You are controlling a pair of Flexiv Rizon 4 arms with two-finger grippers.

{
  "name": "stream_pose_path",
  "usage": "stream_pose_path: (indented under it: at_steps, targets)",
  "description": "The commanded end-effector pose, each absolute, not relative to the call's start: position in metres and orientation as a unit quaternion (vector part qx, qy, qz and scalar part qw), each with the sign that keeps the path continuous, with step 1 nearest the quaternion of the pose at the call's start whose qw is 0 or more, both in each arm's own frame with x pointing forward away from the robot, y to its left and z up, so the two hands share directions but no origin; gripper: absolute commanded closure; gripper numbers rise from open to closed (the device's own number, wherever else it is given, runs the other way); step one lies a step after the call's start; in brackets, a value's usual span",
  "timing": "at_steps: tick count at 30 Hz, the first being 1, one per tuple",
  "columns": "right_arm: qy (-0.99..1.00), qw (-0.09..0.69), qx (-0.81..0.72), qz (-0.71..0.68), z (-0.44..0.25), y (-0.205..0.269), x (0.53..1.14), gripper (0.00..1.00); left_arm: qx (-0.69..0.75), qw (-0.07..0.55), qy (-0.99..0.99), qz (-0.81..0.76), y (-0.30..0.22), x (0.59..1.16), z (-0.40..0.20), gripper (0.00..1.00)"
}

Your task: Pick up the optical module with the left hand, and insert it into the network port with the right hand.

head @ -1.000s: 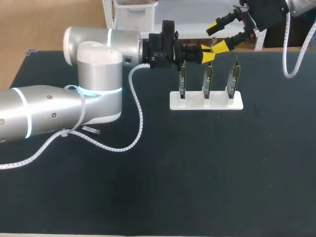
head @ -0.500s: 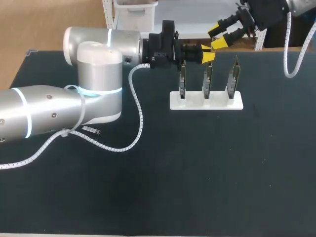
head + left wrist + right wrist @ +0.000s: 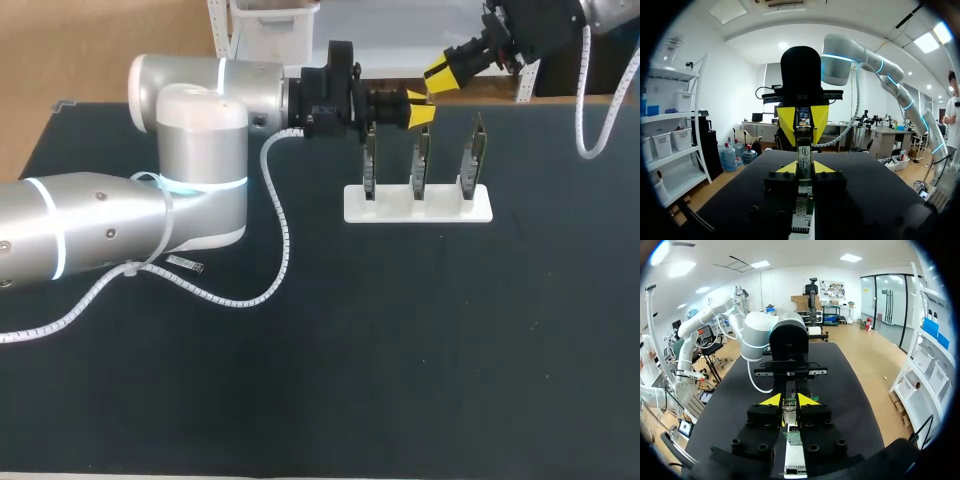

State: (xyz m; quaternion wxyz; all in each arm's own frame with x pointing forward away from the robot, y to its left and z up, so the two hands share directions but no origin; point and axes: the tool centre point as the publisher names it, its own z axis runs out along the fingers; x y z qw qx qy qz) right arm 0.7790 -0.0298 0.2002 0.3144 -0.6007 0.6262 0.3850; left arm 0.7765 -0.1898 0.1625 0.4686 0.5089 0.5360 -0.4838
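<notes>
The optical module (image 3: 803,152), a slim metal bar with a printed label, is held upright in the air between my two grippers, which face each other tip to tip. My left gripper (image 3: 803,167) is shut on one end of it, above the rack at the back of the table (image 3: 420,110). My right gripper (image 3: 789,400) comes from the far right (image 3: 440,73) and its yellow fingers (image 3: 787,120) press on both sides of the module's other end (image 3: 790,407). The white rack (image 3: 418,205) with three upright port boards stands just below them.
The left arm's big white elbow (image 3: 200,150) and its coiled cable (image 3: 280,230) take up the left half of the dark table (image 3: 400,350). A small silver piece (image 3: 185,264) lies beside the elbow.
My right gripper has gone from wide open to shut around the module's free end. The left arm and the module have stayed still.
</notes>
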Motion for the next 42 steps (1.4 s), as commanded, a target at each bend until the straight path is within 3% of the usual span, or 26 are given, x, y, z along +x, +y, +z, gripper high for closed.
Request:
stream_pose_path:
  at_steps: [1, 2, 3, 4, 18, 42]
  targets:
    - [0.627, 0.316, -0.600, 0.382, 0.199, -0.029, 0.780, 1.00, 0.510, 0.467, 0.536, -0.484, -0.190, 0.776, 0.163, 1.00]
    - [0.628, 0.316, -0.600, 0.382, 0.199, -0.029, 0.780, 1.00, 0.510, 0.467, 0.536, -0.484, -0.190, 0.776, 0.163, 1.00]
    - [0.628, 0.316, -0.600, 0.382, 0.200, -0.029, 0.780, 1.00, 0.510, 0.467, 0.536, -0.484, -0.190, 0.776, 0.163, 0.79]
    - [0.628, 0.317, -0.600, 0.382, 0.200, -0.029, 0.780, 1.00, 0.510, 0.467, 0.536, -0.484, -0.190, 0.776, 0.163, 0.00]
    - [0.629, 0.322, -0.598, 0.378, 0.200, -0.030, 0.778, 1.00, 0.515, 0.465, 0.532, -0.485, -0.190, 0.775, 0.164, 0.00]
    - [0.629, 0.327, -0.595, 0.379, 0.199, -0.032, 0.777, 1.00, 0.567, 0.388, 0.582, -0.434, -0.174, 0.765, 0.155, 0.00]
